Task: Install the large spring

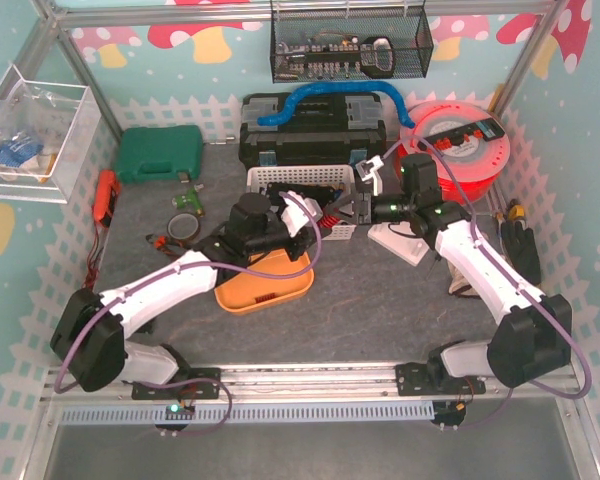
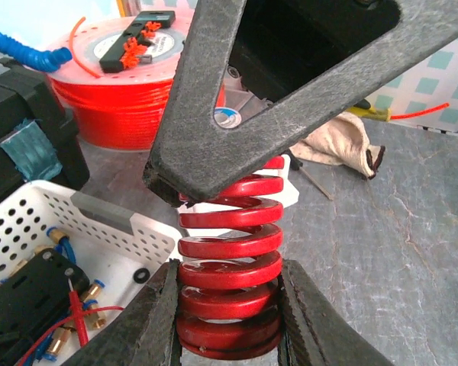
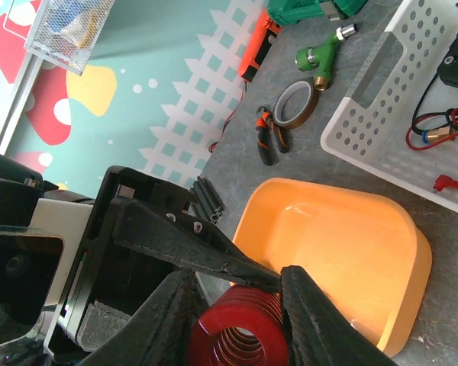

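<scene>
Left pincer [image 2: 230, 278] clamps the large spring [image 2: 229, 229] by its lower coils, above the tabletop [image 2: 397, 252]; right pincer [image 3: 237, 301] seemingly grips the other end. We should keep both grips aligned, avoiding buckling.

You had bright, even light from overhead in all three views, and the arms threw only soft, short shadows on the grey table [image 1: 380, 300]. From above, your wide lens made the aluminium frame [image 1: 80, 70] posts lean outward toward the corners. On the left wrist, the large spring [image 2: 229, 252] was sharp, with pale glints along its coils. On the right wrist its near end looked slightly soft, while the orange tray [image 3: 328, 252] behind it was crisp, with a pale sheen on its inner wall.
</scene>
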Robot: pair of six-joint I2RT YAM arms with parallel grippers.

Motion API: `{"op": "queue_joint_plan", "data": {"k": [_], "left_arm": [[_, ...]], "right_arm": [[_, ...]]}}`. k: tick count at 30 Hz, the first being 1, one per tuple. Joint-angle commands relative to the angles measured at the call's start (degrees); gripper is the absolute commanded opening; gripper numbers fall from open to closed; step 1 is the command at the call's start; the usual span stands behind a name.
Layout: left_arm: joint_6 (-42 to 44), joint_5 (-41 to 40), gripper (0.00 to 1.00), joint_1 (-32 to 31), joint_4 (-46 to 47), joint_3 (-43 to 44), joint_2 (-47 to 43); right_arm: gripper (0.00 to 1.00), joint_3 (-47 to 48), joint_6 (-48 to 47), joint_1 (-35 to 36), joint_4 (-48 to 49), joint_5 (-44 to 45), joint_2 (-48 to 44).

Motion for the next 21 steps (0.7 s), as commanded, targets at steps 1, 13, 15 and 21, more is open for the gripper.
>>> {"op": "queue_joint_plan", "data": {"k": [1,13,15,21], "left_arm": [[1.2,-1.7,0.03,-0.2,1.9,2.9,1.0],[2.5,-1.8,0.03,0.0,1.4,3.5,2.3],[2.1,-3.0,0.11,0.1,1.1,3.3,2.2],[-0.9,-5.2,0.63,2.5,0.3,1.2,0.6]], "right_arm": [[0.3,1.2,-1.8,0.5,-1.7,-3.1,0.9],[0.06,2.9,-5.1,0.5,-4.6,1.9,2.1],[0.0,3.0,-5.2,0.5,-4.3,3.7,1.5],[0.0,1.7,-3.3,0.2,-5.2,19.2,-1.2]]}}
